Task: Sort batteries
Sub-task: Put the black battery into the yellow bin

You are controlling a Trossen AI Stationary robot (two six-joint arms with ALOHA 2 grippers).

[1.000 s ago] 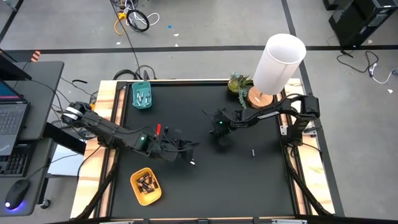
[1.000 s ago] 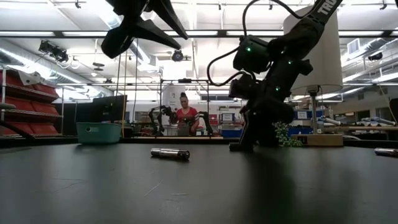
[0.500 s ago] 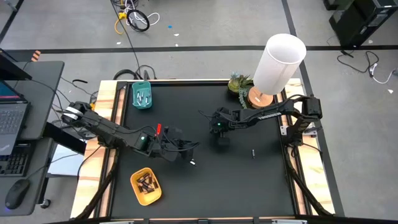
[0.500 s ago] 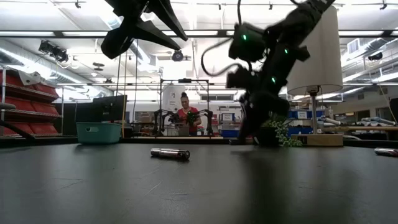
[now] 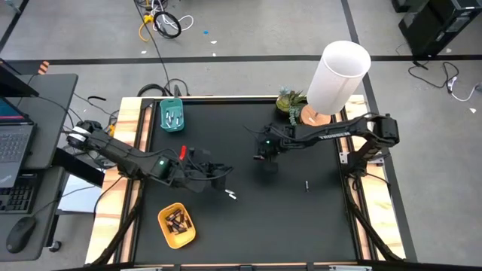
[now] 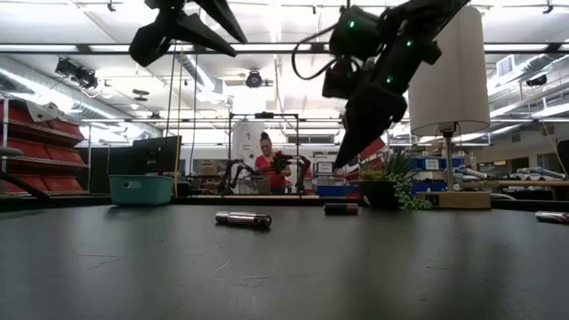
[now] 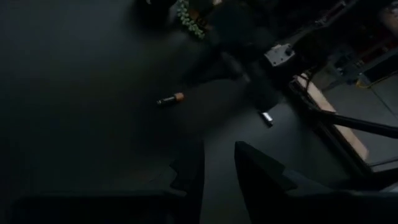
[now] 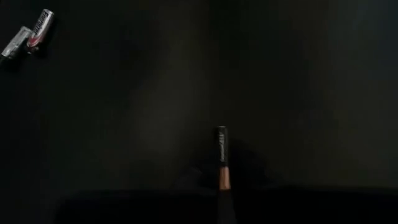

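Across the black table (image 5: pixel 301 218), scattered batteries (image 6: pixel 243 219); right gripper (image 6: pixel 348 153) jaws closed, left gripper (image 7: pixel 219 163) jaws narrowly parted.

matt black table (image 5: pixel 301 218), glossy metallic batteries (image 8: pixel 28 34)

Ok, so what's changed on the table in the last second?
The right hand, shut and empty, rose off the table, uncovering the dark battery lying there. The left hand, open, drifted slightly towards its own side. The silvery battery, teal tray and yellow tray stayed put.
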